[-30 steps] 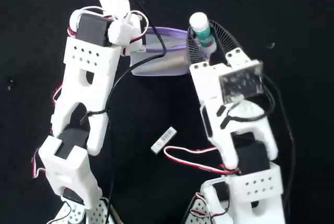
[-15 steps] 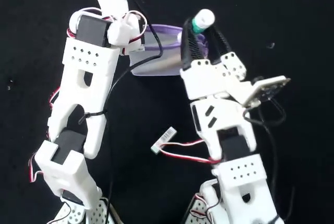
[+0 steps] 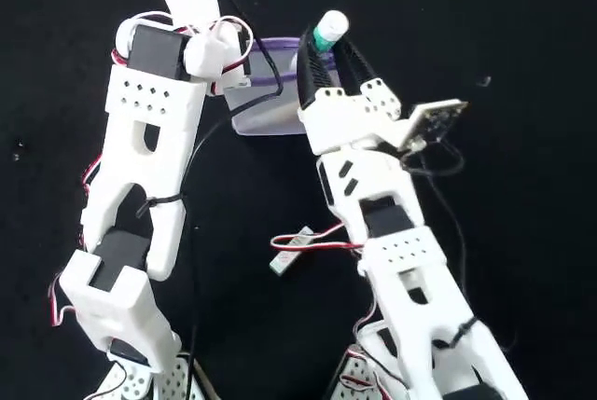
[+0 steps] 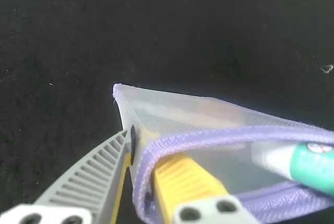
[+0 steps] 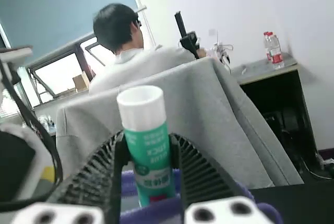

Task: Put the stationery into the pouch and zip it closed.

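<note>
Left gripper (image 4: 136, 145) jaws pinch the unzipped pouch (image 3: 270, 106) rim, right gripper (image 5: 147, 145) jaws clamp the glue stick (image 3: 326, 29) at its mouth; a small item (image 3: 292, 251) waits nearer

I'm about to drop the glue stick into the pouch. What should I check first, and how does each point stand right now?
1. Grip: the right gripper clamps the glue stick: ok.
2. Hold: the left gripper pinches the pouch by its rim: ok.
3. Opening: the pouch mouth gapes open: ok.
4. Alignment: the glue stick's lower end sits at the mouth in the left wrist view: ok.
5. Zipper slider position: cannot tell.
6. Everything collected: not ok, a small barcoded item lies on the table.
</note>
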Controlling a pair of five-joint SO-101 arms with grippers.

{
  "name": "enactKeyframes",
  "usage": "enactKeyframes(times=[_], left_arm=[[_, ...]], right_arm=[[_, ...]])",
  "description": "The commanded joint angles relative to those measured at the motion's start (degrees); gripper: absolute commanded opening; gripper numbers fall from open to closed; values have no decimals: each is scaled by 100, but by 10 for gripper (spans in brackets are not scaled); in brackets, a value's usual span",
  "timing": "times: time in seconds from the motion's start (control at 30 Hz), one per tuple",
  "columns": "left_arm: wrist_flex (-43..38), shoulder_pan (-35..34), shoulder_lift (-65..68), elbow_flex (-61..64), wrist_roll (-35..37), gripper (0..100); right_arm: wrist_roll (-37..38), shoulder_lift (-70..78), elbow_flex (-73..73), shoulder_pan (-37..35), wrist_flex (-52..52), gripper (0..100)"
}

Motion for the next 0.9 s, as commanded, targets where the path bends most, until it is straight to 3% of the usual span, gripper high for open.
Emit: enactKeyframes(times=[0.0,0.2,0.33,0.43,0.7,0.87], left_arm=[[35,-75,9,101,26,29],[35,-84,44,145,18,29],[35,-92,53,154,18,29],[35,-171,53,154,18,29],[18,-330,53,154,18,29],[-18,-760,53,92,18,29]], right_arm=[[-70,365,13,-35,-202,12],[-88,488,40,-9,-202,22],[-88,488,48,-35,-149,145],[-70,479,-75,-44,237,193],[-26,-224,-374,9,1512,198],[1064,-1323,-382,158,2725,195]])
